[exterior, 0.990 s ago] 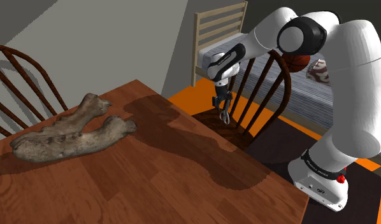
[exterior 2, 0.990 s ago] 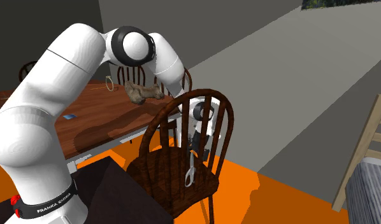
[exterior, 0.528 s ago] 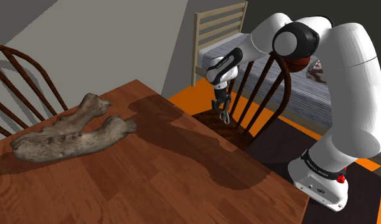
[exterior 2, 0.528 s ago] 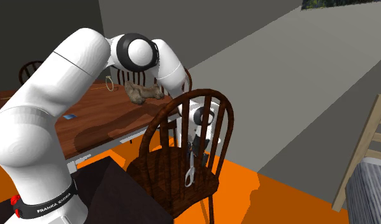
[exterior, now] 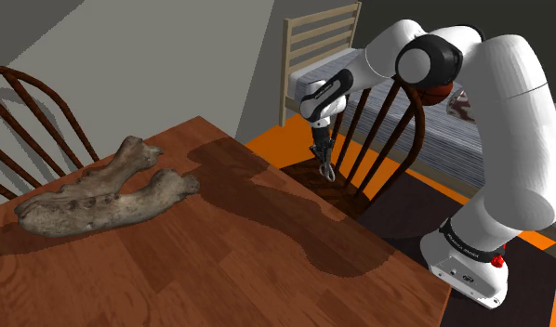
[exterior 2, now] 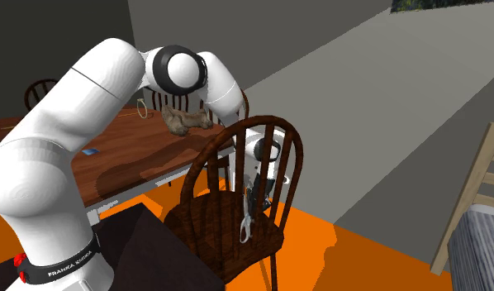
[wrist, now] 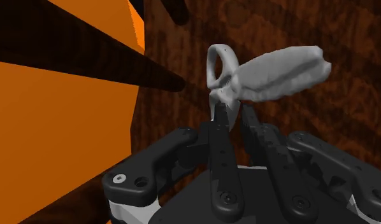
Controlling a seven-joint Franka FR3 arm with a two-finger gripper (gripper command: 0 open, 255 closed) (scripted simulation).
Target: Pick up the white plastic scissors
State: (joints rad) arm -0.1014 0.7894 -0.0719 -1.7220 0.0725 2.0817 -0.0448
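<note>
One gripper (wrist: pixel 232 121) pinches one grey-white scissors (wrist: pixel 272 70) — over one wooden chair seat (wrist: pixel 297 25).

The end effector (wrist: pixel 230 124) had its two black fingers (wrist: pixel 215 143) close together. They pinched the thin end of the scissors (wrist: pixel 272 73) between their tips. The scissors were pale grey and stuck out past the fingertips. One round ring handle (wrist: pixel 219 63) stood just beyond the tips, and the other handle spread out to one side of it. Behind the scissors was a dark brown wooden seat (wrist: pixel 336 133). Off to the other side of the end effector lay an orange floor (wrist: pixel 49 146), and a dark bar (wrist: pixel 87 57) ran across it.
</note>
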